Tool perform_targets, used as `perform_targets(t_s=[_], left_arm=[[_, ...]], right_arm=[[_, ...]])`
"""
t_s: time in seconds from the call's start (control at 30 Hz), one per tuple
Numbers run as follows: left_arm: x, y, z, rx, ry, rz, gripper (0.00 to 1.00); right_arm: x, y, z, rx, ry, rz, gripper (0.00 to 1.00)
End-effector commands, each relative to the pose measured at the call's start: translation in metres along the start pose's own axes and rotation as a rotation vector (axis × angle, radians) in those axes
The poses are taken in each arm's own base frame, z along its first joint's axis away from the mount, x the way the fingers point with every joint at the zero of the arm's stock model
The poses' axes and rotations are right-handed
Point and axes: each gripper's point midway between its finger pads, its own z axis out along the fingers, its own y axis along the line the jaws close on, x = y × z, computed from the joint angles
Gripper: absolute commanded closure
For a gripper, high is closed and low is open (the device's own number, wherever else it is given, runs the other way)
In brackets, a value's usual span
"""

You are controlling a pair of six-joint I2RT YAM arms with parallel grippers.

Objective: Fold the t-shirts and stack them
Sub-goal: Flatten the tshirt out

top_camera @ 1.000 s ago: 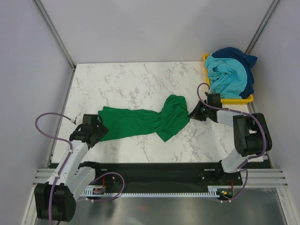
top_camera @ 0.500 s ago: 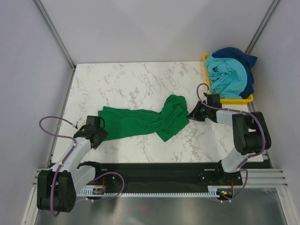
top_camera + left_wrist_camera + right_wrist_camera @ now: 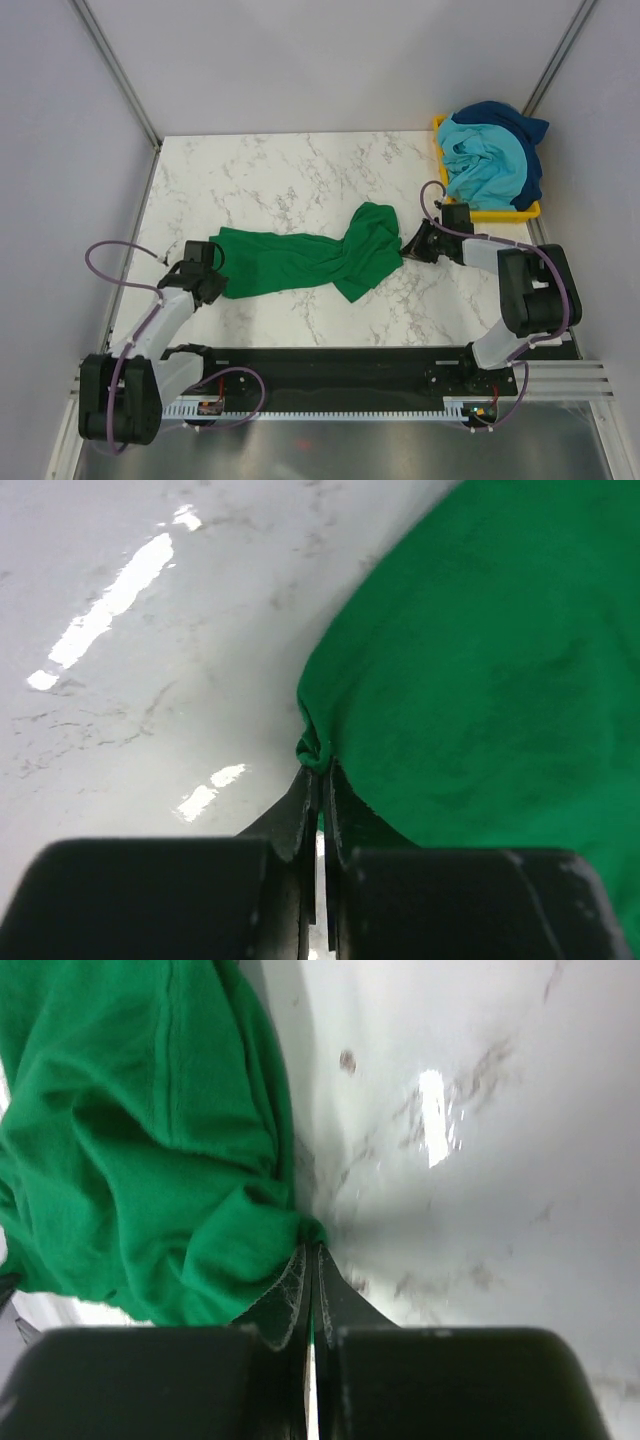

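A green t-shirt (image 3: 310, 260) lies crumpled and stretched across the marble table (image 3: 280, 180), running from lower left up to the right. At its left end my left gripper (image 3: 210, 282) is shut on the shirt's edge; the left wrist view shows green cloth (image 3: 480, 680) pinched at the fingertips (image 3: 318, 765). At the shirt's right end my right gripper (image 3: 408, 243) is shut on a bunched fold of the same shirt (image 3: 140, 1160), the cloth caught at the tips (image 3: 312, 1243). More t-shirts, light blue (image 3: 485, 160) and dark blue (image 3: 510, 118), are heaped in a yellow bin.
The yellow bin (image 3: 500, 212) stands at the back right corner of the table. Grey walls with metal frame rails close in the left, back and right sides. The arms' bases sit along the near edge.
The left gripper moved forward to the shirt's left edge and shut on it. The right gripper finished closing on the shirt's right fold. The shirt has barely shifted.
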Motion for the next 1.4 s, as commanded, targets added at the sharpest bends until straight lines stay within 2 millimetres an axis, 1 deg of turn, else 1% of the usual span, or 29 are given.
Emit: perform_targets(t_s=[0.0,0.03,0.07,0.1,0.17,0.2,0.27,0.3,0.37,0.4,0.53,0.57,0.6,0.67,0.7,0.77,0.87,0.9,0.97,1.03,1.07,1.13,1.17,1.2,1.23,1.27,1.3,1.33,1.37], left_arm=[[-0.041,-0.050,-0.047,0.269,-0.144,0.003,0.98],[-0.052,-0.055,-0.062,0.309,-0.188,0.015,0.98],[-0.057,-0.053,-0.073,0.312,-0.202,0.025,0.98],[-0.076,-0.064,-0.100,0.366,-0.261,0.031,0.98],[-0.085,-0.063,-0.121,0.370,-0.275,0.048,0.98],[-0.098,-0.071,-0.143,0.412,-0.311,0.048,0.98],[-0.107,-0.075,-0.172,0.483,-0.354,0.045,0.98],[-0.115,-0.077,-0.192,0.520,-0.382,0.040,0.98],[-0.121,-0.078,-0.216,0.566,-0.414,0.054,0.98],[-0.129,-0.078,-0.236,0.593,-0.446,0.068,0.98],[-0.145,-0.079,-0.293,0.705,-0.548,0.090,0.98],[-0.149,-0.074,-0.310,0.737,-0.590,0.084,0.98],[-0.155,-0.071,-0.332,0.769,-0.639,0.081,0.98],[-0.160,-0.060,-0.358,0.807,-0.706,0.068,0.98],[-0.164,-0.055,-0.377,0.832,-0.747,0.068,0.98],[-0.165,-0.049,-0.395,0.862,-0.784,0.072,0.98],[-0.164,-0.038,-0.429,0.928,-0.850,0.086,0.98],[-0.165,-0.032,-0.446,0.956,-0.888,0.090,0.98],[-0.166,-0.028,-0.462,0.983,-0.924,0.100,0.98],[-0.171,-0.022,-0.484,1.004,-0.975,0.095,0.98],[-0.175,-0.018,-0.498,1.019,-1.007,0.088,0.98],[-0.181,-0.020,-0.505,1.015,-1.019,0.087,0.98],[-0.183,-0.021,-0.508,1.015,-1.028,0.086,0.98],[-0.187,-0.022,-0.512,1.011,-1.040,0.088,0.98],[-0.191,-0.026,-0.511,1.000,-1.039,0.090,0.98],[-0.197,-0.040,-0.501,0.974,-1.010,0.110,0.98],[-0.201,-0.049,-0.492,0.953,-0.991,0.131,0.98],[-0.201,-0.058,-0.483,0.940,-0.959,0.151,0.98],[-0.208,-0.080,-0.458,0.890,-0.888,0.174,0.98]], right_arm=[[0.001,0.010,-0.023,0.013,-0.013,-0.011,0.99],[-0.009,0.021,-0.036,-0.007,-0.054,-0.025,1.00],[-0.009,0.026,-0.044,-0.006,-0.059,-0.020,1.00],[-0.013,0.031,-0.051,-0.010,-0.078,-0.017,1.00],[-0.025,0.051,-0.076,-0.045,-0.134,-0.033,1.00],[-0.029,0.058,-0.085,-0.054,-0.156,-0.036,1.00],[-0.041,0.082,-0.116,-0.091,-0.217,-0.053,1.00],[-0.045,0.089,-0.128,-0.101,-0.239,-0.061,1.00],[-0.058,0.113,-0.166,-0.128,-0.317,-0.083,1.00],[-0.061,0.121,-0.180,-0.136,-0.339,-0.092,1.00],[-0.078,0.161,-0.267,-0.180,-0.521,-0.157,1.00],[-0.082,0.176,-0.297,-0.202,-0.577,-0.182,1.00],[-0.083,0.183,-0.315,-0.216,-0.619,-0.191,1.00],[-0.079,0.202,-0.372,-0.265,-0.743,-0.216,1.00],[-0.076,0.207,-0.390,-0.283,-0.781,-0.211,1.00],[-0.066,0.216,-0.439,-0.323,-0.890,-0.216,1.00],[-0.047,0.222,-0.495,-0.374,-1.016,-0.218,1.00],[-0.045,0.219,-0.509,-0.362,-1.068,-0.210,1.00],[-0.033,0.222,-0.548,-0.391,-1.165,-0.223,1.00],[-0.032,0.218,-0.575,-0.371,-1.257,-0.224,1.00],[-0.027,0.222,-0.595,-0.384,-1.308,-0.233,1.00],[-0.032,0.223,-0.611,-0.362,-1.359,-0.242,1.00],[-0.031,0.229,-0.627,-0.379,-1.396,-0.252,1.00],[-0.035,0.233,-0.630,-0.374,-1.403,-0.261,1.00],[-0.052,0.240,-0.620,-0.352,-1.378,-0.265,1.00],[-0.059,0.245,-0.620,-0.351,-1.376,-0.274,1.00],[-0.072,0.250,-0.610,-0.335,-1.353,-0.274,1.00],[-0.098,0.256,-0.583,-0.297,-1.291,-0.271,1.00],[-0.111,0.259,-0.566,-0.280,-1.252,-0.273,1.00]])
